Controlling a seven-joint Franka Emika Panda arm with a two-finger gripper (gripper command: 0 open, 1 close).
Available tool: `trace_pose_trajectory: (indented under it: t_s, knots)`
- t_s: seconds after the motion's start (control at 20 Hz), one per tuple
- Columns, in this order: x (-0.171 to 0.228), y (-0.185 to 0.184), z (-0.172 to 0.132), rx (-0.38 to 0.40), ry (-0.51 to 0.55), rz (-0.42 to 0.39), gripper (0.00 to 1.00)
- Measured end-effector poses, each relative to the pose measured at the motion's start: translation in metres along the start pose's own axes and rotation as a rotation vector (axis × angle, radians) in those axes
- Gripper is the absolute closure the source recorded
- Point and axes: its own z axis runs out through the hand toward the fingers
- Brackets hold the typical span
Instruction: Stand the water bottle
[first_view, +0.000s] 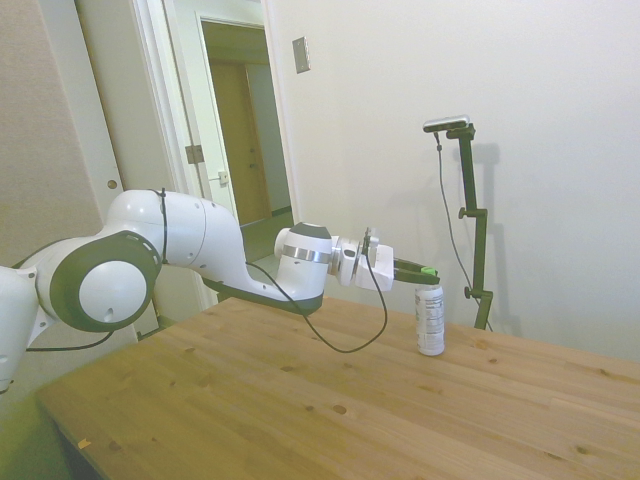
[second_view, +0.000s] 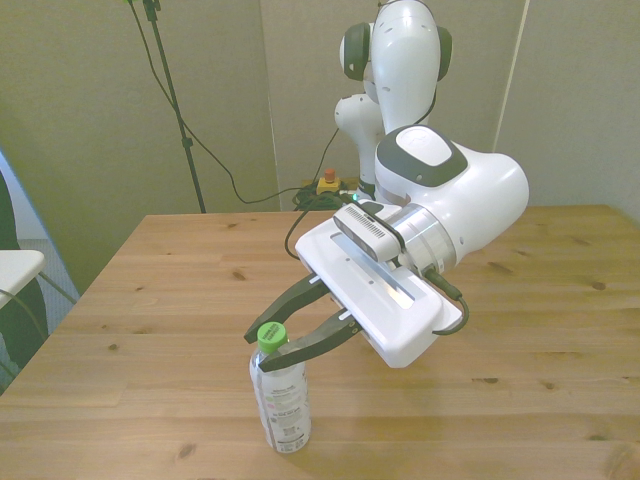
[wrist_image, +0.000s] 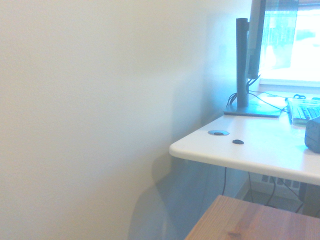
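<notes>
White arm level, pincer (second_view: 300, 332) astride upright water bottle (second_view: 281, 400)

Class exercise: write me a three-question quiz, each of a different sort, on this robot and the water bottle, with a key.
1. True or false: the water bottle lies on its side.
2. Where is the pincer? A at the bottle's cap; B at its base; C far from it.
3. Fill in: the bottle stands on the wooden ___.

Key: 1 false, it stands upright; 2 A, its fingers flank the green cap; 3 table.
</notes>
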Motion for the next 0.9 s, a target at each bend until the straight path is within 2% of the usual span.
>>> trace_pose_trajectory:
  t_s: [0.3,0.5,0.65,0.9]
  knots:
    - [0.004,-0.002,-0.001,0.000,-0.005,0.009,0.00]
    - [0.017,-0.009,-0.013,-0.024,-0.036,0.036,0.00]
    - [0.035,-0.013,-0.033,-0.085,-0.113,0.001,0.00]
    - [0.080,-0.011,-0.090,-0.154,-0.302,-0.094,0.00]
